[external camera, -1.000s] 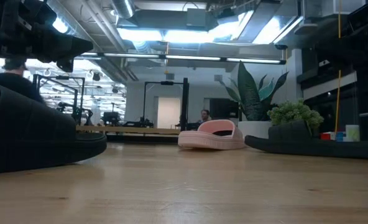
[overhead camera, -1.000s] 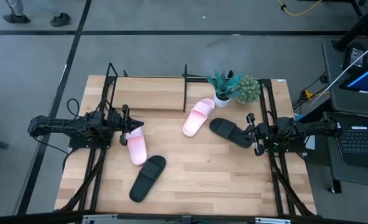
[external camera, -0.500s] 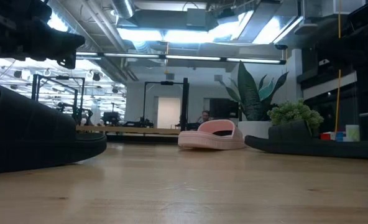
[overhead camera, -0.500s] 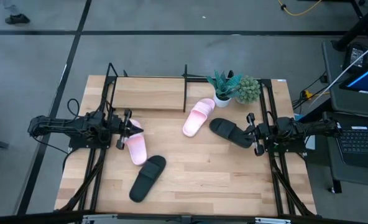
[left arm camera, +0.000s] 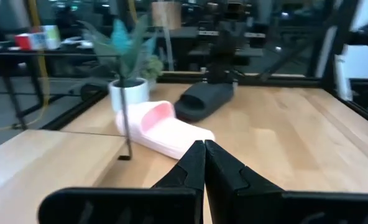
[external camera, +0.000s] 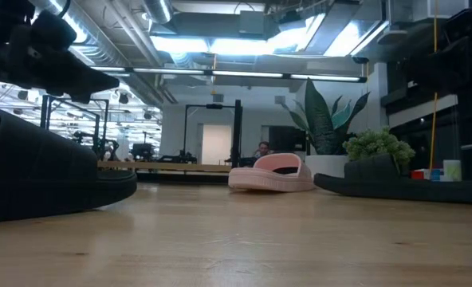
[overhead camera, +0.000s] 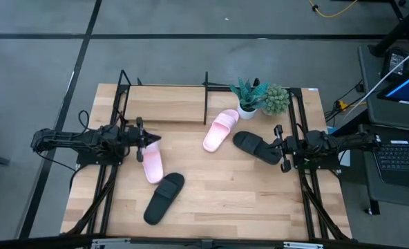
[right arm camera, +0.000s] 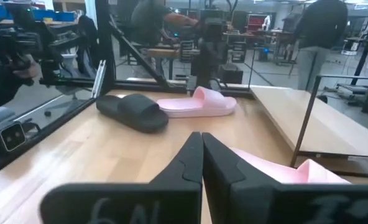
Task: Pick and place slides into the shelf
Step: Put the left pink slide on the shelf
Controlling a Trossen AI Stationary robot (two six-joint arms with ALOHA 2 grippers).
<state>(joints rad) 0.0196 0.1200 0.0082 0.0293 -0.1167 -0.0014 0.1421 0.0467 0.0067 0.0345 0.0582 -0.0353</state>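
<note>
While both arms were held well above the table at its sides, the left gripper (overhead camera: 149, 140) hung over the strap end of a pink slide (overhead camera: 151, 164) at the left of the table, its fingers pressed together with nothing between them, as the left wrist view showed (left arm camera: 204, 163). The right gripper (overhead camera: 280, 149) sat at the right edge, above the heel end of a black slide (overhead camera: 255, 146), and its fingers were also closed tight on nothing (right arm camera: 201, 155).

A second pink slide (overhead camera: 220, 129) lay near the middle of the table, angled toward the back, close to the black one on the right but apart from it. A second black slide (overhead camera: 164, 198) lay toward the front, just in front of the left pink slide; whether the two touched could not be told. In the low view this black slide (external camera: 45, 171) filled the left foreground, with the middle pink slide (external camera: 273, 173) farther back.

The shelf (overhead camera: 164, 105) stood along the back left of the table, its wooden base bare and its dark rod frames upright at each end. Two small potted plants (overhead camera: 258, 98) stood at the back right, beside the shelf's right end frame.

A person (external camera: 261, 149) showed far off in the room behind the table.
</note>
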